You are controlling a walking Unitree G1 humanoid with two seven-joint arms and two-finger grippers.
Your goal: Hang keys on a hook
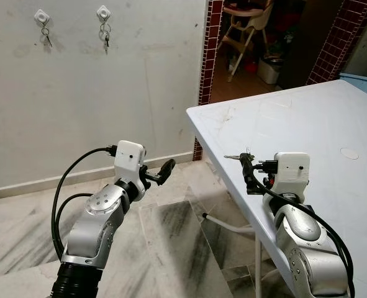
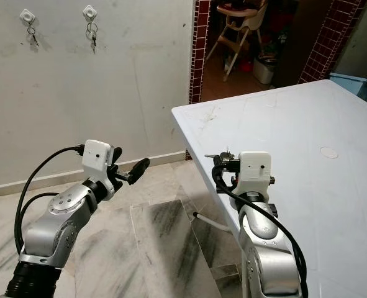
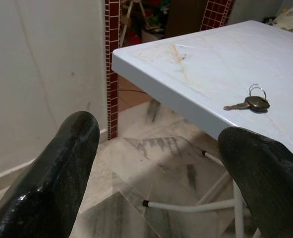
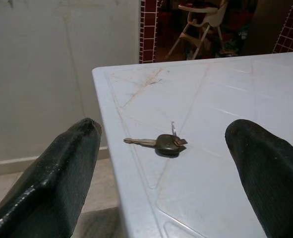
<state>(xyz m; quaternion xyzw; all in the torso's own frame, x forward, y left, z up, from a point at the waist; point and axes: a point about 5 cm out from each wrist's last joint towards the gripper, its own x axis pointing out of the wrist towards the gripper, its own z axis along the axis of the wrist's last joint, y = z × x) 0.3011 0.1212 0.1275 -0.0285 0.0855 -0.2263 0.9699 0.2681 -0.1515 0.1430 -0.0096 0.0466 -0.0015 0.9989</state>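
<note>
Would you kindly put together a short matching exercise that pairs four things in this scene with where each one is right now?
Things:
1. key
2. right gripper
3. left gripper
4. high chair

Places:
A. over the floor, off the table's corner
B. lying flat near the white table edge
C. beyond the doorway
D. open, just short of the key

Pairs: 1-B, 2-D, 3-A, 4-C

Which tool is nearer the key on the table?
Right. The right tool is open just short of the key, above the table. The left tool hangs off the table's edge, over the floor.
</note>
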